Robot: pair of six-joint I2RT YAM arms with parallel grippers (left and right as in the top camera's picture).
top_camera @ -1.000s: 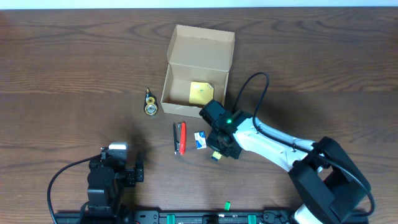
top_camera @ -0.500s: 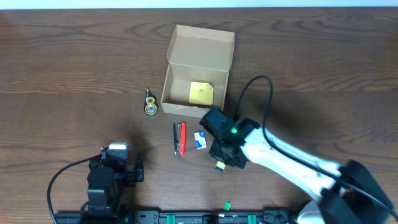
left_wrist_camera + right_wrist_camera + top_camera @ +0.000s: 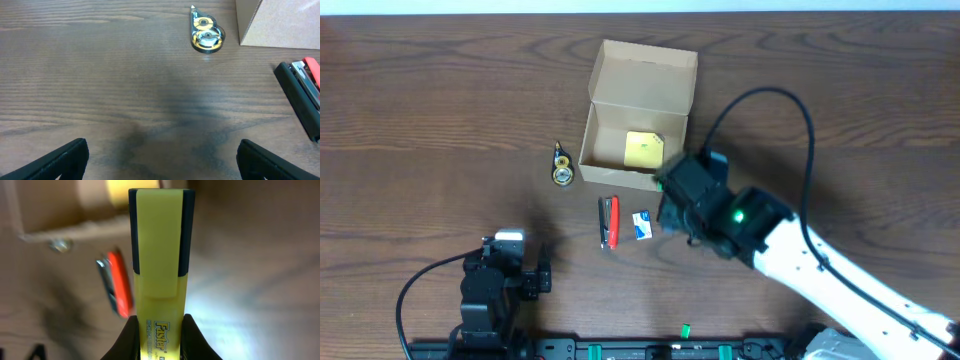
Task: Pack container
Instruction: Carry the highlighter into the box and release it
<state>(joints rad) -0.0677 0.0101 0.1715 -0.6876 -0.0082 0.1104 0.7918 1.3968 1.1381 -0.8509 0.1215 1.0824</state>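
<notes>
The container (image 3: pixel 638 110) is an open tan cardboard box at the table's back middle, with a pale yellow sticky-note pad (image 3: pixel 643 150) lying inside. My right gripper (image 3: pixel 678 203) hovers just off the box's front right corner. It is shut on a yellow highlighter (image 3: pixel 160 255) with dark blue sides, which points towards the box (image 3: pixel 60 205) in the right wrist view. Under the gripper, the overhead view hides the highlighter. My left gripper (image 3: pixel 165 165) stands wide open over bare wood near the front left, holding nothing.
A yellow and black correction-tape roller (image 3: pixel 561 166) lies left of the box. A red and black stapler (image 3: pixel 609 221) and a small blue and white item (image 3: pixel 642 225) lie in front of it. The left arm (image 3: pixel 498 288) rests at the front edge.
My right gripper has risen from the table in front of the box with the highlighter and swung back towards the box's front right corner. The left arm has not moved.
</notes>
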